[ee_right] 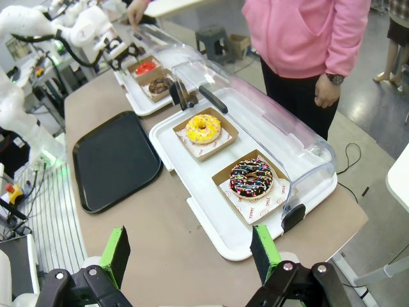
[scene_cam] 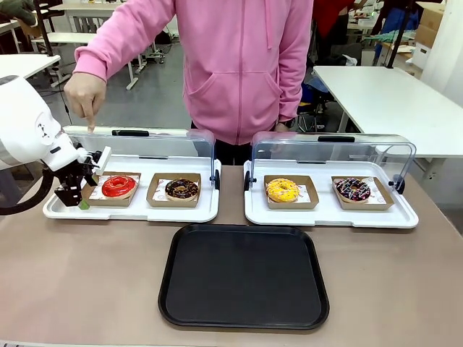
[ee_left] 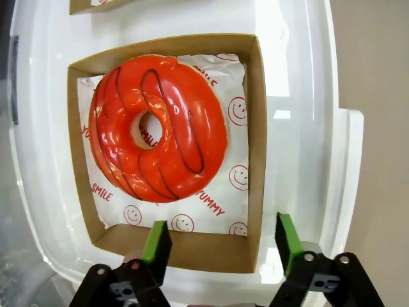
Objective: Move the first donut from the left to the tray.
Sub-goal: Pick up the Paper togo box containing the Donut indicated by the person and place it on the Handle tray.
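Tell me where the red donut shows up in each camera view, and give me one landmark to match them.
Front view: the red donut sits at the left, mid-height, on the left white tray, beside the left gripper.
Left wrist view: the red donut is large, centre-left, above the green pads.
Right wrist view: the red donut is small, far upper left.
Shared landmark: its brown cardboard holder.

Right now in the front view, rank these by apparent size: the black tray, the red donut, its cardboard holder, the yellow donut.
1. black tray
2. cardboard holder
3. red donut and yellow donut: they look alike, so no ranking between them.
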### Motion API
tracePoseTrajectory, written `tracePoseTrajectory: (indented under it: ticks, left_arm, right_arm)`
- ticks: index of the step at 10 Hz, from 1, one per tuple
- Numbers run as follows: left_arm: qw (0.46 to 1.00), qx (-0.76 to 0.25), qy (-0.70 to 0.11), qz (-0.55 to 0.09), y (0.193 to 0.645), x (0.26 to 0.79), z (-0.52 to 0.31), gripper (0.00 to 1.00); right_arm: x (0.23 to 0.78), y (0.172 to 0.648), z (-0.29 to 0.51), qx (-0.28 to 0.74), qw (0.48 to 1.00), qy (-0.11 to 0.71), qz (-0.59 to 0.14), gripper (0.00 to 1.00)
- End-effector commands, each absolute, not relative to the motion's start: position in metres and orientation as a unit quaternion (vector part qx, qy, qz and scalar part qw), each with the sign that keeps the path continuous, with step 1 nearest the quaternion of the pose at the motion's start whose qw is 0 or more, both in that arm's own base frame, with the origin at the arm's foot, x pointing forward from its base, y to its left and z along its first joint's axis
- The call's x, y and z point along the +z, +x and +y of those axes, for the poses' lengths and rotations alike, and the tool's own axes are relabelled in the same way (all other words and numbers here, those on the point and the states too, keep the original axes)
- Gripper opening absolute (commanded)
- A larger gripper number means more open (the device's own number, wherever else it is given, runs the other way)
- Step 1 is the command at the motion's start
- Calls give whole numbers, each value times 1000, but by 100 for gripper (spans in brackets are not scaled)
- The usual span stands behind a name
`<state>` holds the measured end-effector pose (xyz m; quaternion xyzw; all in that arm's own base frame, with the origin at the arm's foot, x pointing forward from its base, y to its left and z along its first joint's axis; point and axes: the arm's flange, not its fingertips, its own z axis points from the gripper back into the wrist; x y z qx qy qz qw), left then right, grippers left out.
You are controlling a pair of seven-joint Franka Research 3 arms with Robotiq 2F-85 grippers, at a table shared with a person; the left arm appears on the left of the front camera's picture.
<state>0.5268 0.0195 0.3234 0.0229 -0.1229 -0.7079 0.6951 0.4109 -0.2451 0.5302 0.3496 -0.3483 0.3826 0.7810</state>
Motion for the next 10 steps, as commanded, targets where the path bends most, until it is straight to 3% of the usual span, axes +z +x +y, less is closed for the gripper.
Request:
tracePoseTrajectory:
  ticks: [1, 2, 3, 10]
  left_arm:
    - [700, -705, 30, -112, 529, 323, 17, 5]
    - [700, -706, 29, -109, 529, 324, 17, 36]
    - [699, -706, 29, -109, 529, 323, 17, 0]
    - [694, -715, 31, -86, 527, 320, 15, 0]
  right_arm:
    - [532, 411, -245, 384, 779, 350, -351, 100]
    - [532, 411, -245, 384, 779, 350, -351, 100]
    - [532, 411, -245, 384, 779, 350, -351, 100]
    - [532, 411, -245, 384, 779, 350, -351, 100]
